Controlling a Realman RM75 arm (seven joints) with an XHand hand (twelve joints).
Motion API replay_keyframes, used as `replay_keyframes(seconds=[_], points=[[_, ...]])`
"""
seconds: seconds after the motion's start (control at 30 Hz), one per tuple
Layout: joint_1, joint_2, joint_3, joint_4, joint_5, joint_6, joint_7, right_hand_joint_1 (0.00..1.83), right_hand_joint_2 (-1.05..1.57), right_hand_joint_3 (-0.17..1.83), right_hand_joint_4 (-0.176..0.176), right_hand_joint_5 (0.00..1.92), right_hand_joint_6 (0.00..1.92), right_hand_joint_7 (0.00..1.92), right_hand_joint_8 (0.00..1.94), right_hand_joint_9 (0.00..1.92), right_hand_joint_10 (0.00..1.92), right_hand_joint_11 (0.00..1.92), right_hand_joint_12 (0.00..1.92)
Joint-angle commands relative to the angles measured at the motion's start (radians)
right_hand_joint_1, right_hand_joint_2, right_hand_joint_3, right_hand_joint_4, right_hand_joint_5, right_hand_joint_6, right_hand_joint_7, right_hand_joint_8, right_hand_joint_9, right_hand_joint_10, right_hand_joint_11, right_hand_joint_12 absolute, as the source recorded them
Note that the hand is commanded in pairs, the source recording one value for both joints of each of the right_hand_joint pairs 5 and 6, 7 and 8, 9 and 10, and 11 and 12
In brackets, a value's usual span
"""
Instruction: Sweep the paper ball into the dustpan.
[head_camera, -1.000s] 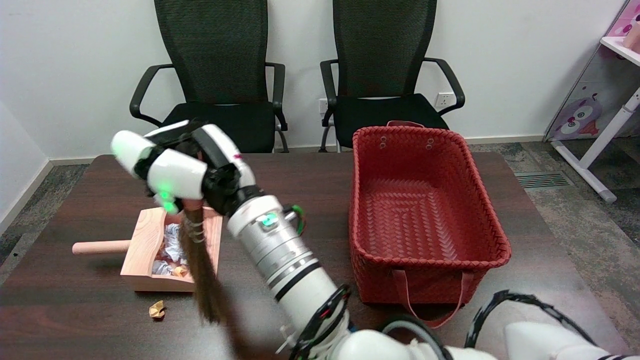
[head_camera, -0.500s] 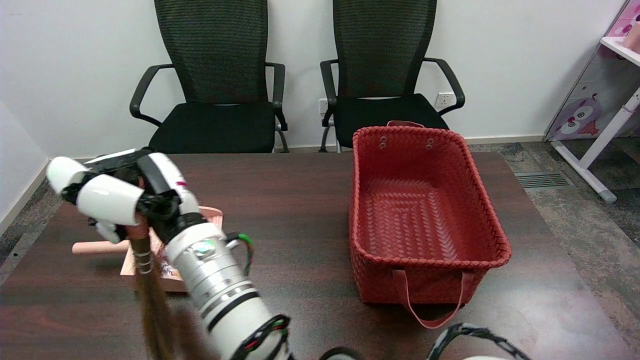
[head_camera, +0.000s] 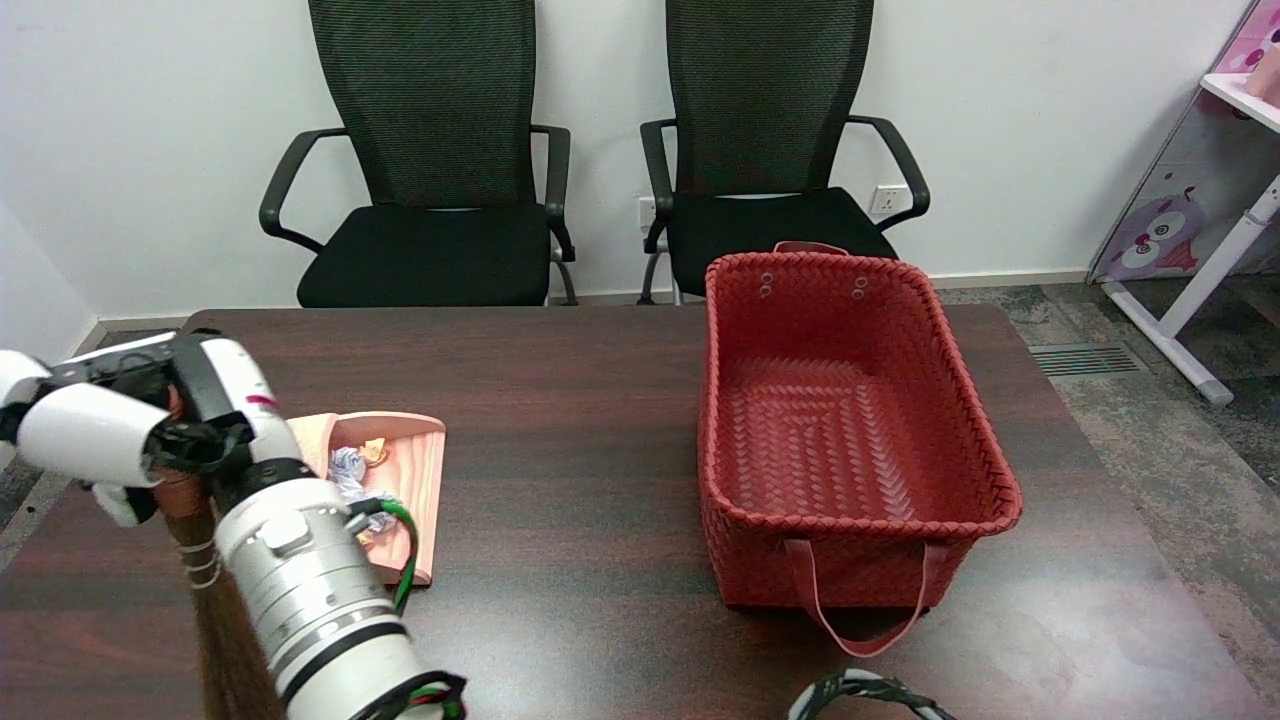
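While gripping the top of a small brown bristle broom (head_camera: 215, 610), reaches far over the left edge of the dark brown wooden table (head_camera: 600, 480): the right black-and-white robot hand (head_camera: 110, 430), fingers wrapped tight around the broom's handle. Hangs down from the hand toward the table's front left corner, bristles low, partly hidden behind the silver forearm. Lies just beside the forearm, near the left edge: a light wooden dustpan (head_camera: 405, 470) with raised sides. Holds several crumpled paper pieces, among them a small tan paper ball (head_camera: 373, 452) and a whitish-blue crumpled paper (head_camera: 348, 470); hidden by the arm, the dustpan's left part. Cannot tell whether any paper ball rests on the table behind the arm. Stands on the right half of the table, well apart from the dustpan: a red woven rectangular basket (head_camera: 850, 400) with strap handles. Behind the far edge, two black mesh office chairs (head_camera: 430, 160) against a white wall.
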Motion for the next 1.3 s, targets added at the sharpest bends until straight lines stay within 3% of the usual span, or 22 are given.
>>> replay_keyframes(seconds=[0.03,0.67,1.3], points=[[0.037,-0.132,-0.025,0.212,0.0,0.031,0.008,0.88,1.57,1.54,0.176,1.92,1.92,1.92,1.92,1.92,1.92,1.92,1.92],[0.134,-0.126,-0.01,0.388,-0.008,0.023,0.196,0.87,1.56,1.42,0.176,1.92,1.92,1.92,1.92,1.92,1.92,1.92,1.92],[0.146,-0.082,0.033,0.424,-0.01,0.049,0.222,0.86,1.57,1.28,0.176,1.92,1.92,1.92,1.92,1.92,1.92,1.92,1.92]])
